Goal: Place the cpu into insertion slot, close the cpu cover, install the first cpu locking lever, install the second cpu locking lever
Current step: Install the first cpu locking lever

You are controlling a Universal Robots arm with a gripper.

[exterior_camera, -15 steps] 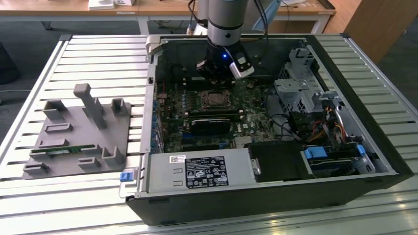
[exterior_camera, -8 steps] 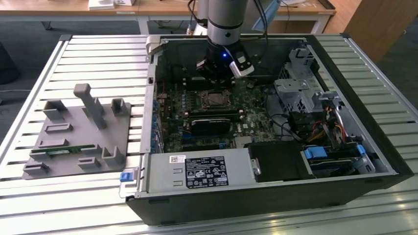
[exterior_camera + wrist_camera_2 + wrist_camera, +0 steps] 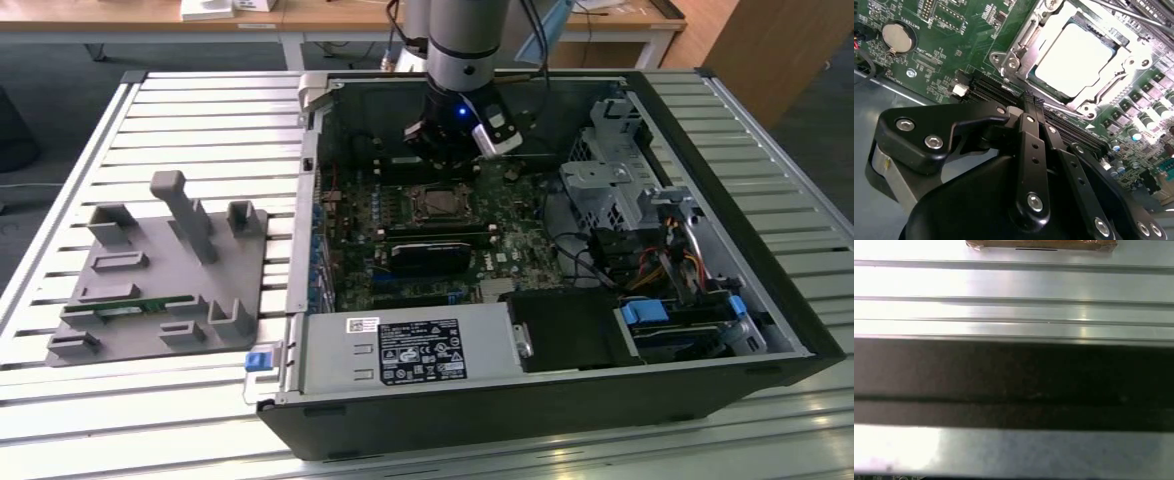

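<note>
**A:** Black bars and bright round bolt heads sit right up against the lens in the second wrist view. That's the tool, matte and chunky, its two slim fingertips pinched together with nothing between them.

**B:** And past the tips?

**A:** Green circuit board, then the cpu, flat and square with a pale silvery top, seated in the insertion slot. The cpu cover, a thin shiny steel frame with a big square window, lies flat around it. Thin steel rods run along the slot's edge, but I can't tell whether they're hooked down.

**B:** Is the tool touching any of it?

**A:** No. The tips are near the slot but apart from it, over a long black ribbed connector. Further from the slot there's a round coin battery.

**B:** What does the exterior view add?

**A:** The whole layout. The arm reaches down into an open black computer case lying on a ribbed aluminium worktop. The tool is just beside the slot, on the side away from the boxy silver power supply. Well apart from the slot, outside the case on the exterior view's left, sits a grey moulded fixture with upright posts.

**B:** And the first wrist view?

**A:** Bright ridged metal strips with a broad dark band across them.
</note>
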